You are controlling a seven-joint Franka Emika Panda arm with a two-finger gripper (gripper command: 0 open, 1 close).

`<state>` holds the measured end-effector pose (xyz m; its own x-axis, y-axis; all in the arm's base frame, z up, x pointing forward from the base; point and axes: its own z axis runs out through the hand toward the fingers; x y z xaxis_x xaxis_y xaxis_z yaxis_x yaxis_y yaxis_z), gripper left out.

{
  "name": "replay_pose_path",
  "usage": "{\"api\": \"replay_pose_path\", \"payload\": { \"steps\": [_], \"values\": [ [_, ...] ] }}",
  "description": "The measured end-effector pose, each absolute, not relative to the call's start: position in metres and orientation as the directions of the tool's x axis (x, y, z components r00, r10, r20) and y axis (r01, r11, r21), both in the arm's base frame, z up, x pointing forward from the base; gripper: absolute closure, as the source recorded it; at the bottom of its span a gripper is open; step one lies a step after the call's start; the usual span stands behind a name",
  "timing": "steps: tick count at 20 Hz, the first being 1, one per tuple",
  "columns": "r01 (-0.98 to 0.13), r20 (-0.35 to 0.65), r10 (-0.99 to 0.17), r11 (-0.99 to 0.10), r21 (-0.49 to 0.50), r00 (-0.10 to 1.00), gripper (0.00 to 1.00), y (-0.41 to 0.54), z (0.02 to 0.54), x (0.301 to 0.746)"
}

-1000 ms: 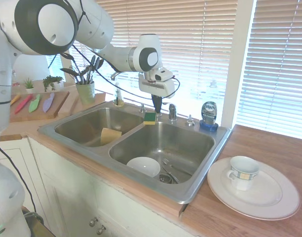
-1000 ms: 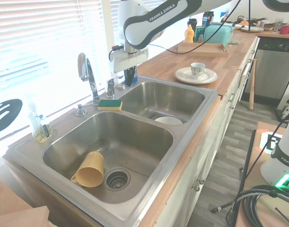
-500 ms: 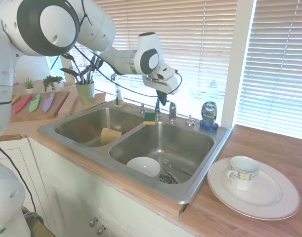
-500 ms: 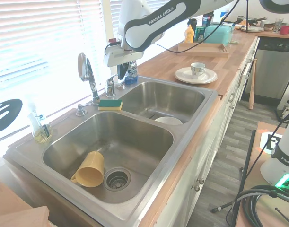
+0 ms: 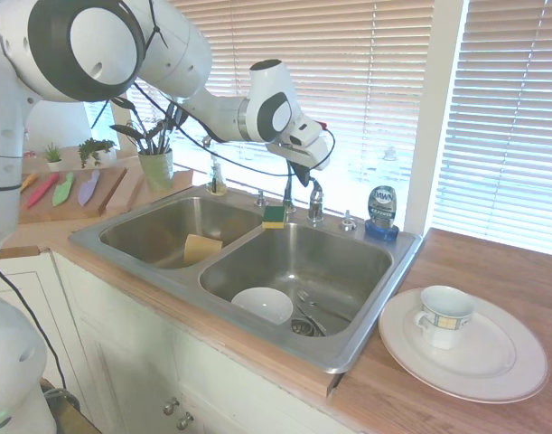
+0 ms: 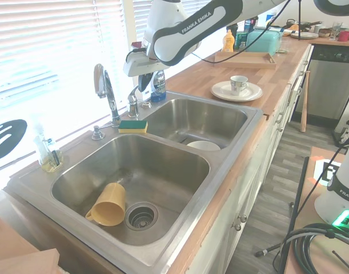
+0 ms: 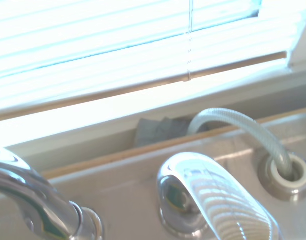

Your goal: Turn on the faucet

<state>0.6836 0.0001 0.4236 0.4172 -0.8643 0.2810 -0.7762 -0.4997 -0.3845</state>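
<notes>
My pincer (image 5: pixel 304 174) hangs tilted just above the short chrome handle (image 6: pixel 132 103) of the faucet (image 6: pixel 105 91), whose tall spout arches up just beside it. How far my fingers are parted I cannot tell; they hold nothing I can see. A green sponge (image 6: pixel 132 125) lies on the sink (image 6: pixel 231 154) rim below.

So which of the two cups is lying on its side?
The yellow cup in the sink basin lies tipped over by the drain; the white cup stands upright on its plate.
</notes>
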Motion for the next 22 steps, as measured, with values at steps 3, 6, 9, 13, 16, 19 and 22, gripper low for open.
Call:
{"api": "replay_pose_path", "payload": {
  "steps": [3, 6, 9, 13, 16, 19, 22],
  "values": [
    [-0.767, 0.289, -0.863, -0.503, -0.399, 0.415, 1.00, 0.002, 0.428, 0.684],
    [-0.762, 0.291, -0.861, -0.506, -0.404, 0.417, 1.00, 0.005, 0.431, 0.683],
    [-0.770, 0.285, -0.860, -0.507, -0.388, 0.423, 1.00, 0.003, 0.423, 0.681],
    [-0.788, 0.259, -0.853, -0.519, -0.329, 0.454, 1.00, 0.002, 0.406, 0.673],
    [-0.811, 0.217, -0.848, -0.527, -0.252, 0.483, 1.00, 0.001, 0.393, 0.661],
    [-0.825, 0.189, -0.849, -0.525, -0.209, 0.493, 1.00, -0.001, 0.381, 0.645],
    [-0.832, 0.164, -0.849, -0.526, -0.175, 0.502, 1.00, -0.003, 0.372, 0.623]
  ]
}}
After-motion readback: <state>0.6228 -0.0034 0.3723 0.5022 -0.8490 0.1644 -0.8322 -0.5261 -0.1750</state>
